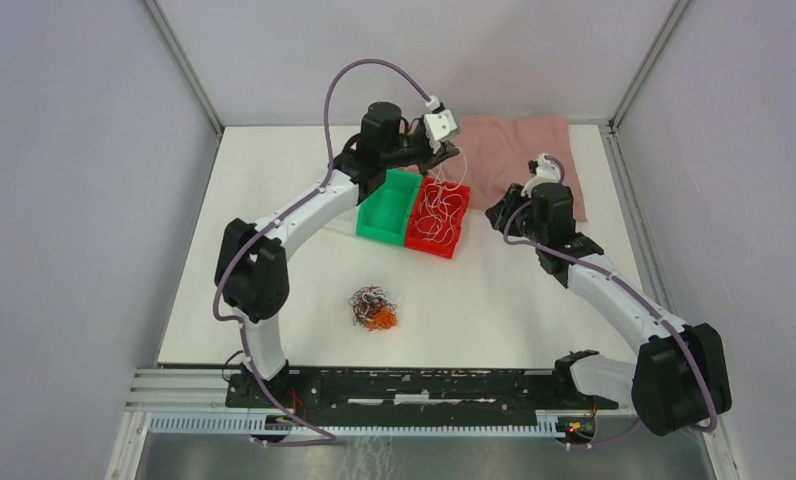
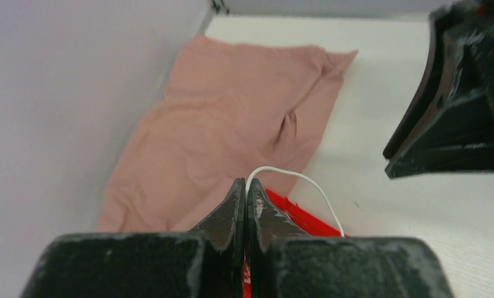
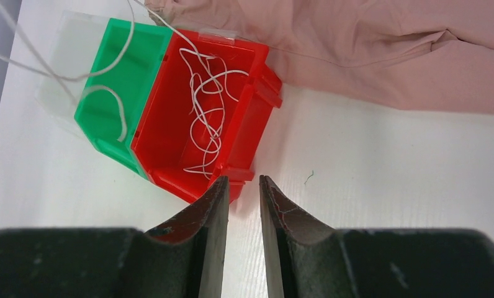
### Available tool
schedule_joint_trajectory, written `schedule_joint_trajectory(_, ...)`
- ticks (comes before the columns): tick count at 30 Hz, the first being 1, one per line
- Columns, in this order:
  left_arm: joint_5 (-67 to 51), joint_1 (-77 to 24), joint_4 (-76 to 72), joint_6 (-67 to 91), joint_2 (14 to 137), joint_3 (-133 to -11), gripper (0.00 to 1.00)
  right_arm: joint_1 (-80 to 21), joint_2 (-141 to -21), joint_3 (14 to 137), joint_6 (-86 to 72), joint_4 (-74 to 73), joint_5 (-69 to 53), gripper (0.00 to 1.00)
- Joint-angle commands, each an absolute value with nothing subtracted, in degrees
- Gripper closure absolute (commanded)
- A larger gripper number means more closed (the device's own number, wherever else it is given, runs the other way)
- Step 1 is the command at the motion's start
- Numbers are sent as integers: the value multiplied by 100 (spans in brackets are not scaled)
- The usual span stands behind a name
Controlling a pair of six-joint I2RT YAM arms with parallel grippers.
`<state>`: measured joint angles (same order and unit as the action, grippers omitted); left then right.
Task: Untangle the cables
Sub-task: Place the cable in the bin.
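Observation:
A fist-sized tangle of black, white and orange cables (image 1: 374, 308) lies on the table in front of the arms. Loose white cables (image 1: 439, 215) (image 3: 207, 118) curl inside the red bin (image 1: 456, 232) (image 3: 164, 124). Over that bin's far edge, my left gripper (image 1: 444, 152) (image 2: 246, 183) is shut on a thin white cable (image 2: 294, 175), which arcs out from the tips. Its strand (image 3: 64, 77) trails down into the red bin. Just right of the red bin, my right gripper (image 1: 501, 212) (image 3: 243, 180) is open by a narrow gap, with nothing between its fingers.
The green bin (image 1: 389, 205) stands against the red bin's left side. A crumpled pink cloth (image 1: 519, 150) (image 2: 232, 112) (image 3: 368, 49) lies at the back right, beside both grippers. Grey walls close in the table on three sides.

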<state>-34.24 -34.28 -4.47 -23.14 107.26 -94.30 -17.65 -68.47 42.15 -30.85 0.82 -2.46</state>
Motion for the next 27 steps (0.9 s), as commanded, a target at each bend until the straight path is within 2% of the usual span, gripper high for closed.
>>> schedule_joint_trajectory(1,-2654,-3553,486,-2144,10857,-9216,97,-1653,-6739,4261,-3168,317,-294,69)
schedule_joint_trajectory(9,-1557,-3613,1032,-2885,11462,-9249,97,-1569,-6743,4332,-3154,219,-363,70)
schedule_joint_trajectory(20,-1426,-3894,1088,-3480,12103,-9396,96,-1489,-6764,4350,-3138,149,-411,70)
schedule_joint_trajectory(21,-1435,-3900,1095,-3436,12149,-9452,93,-1486,-6755,4362,-3138,143,-419,70)
schedule_joint_trajectory(24,-1644,-3920,1582,-3396,12264,-9816,64,-1472,-6727,4359,-3145,114,-458,70)
schedule_joint_trajectory(27,-1848,-3924,2093,-3444,12170,-10105,46,-1468,-6717,4376,-3168,95,-562,70)
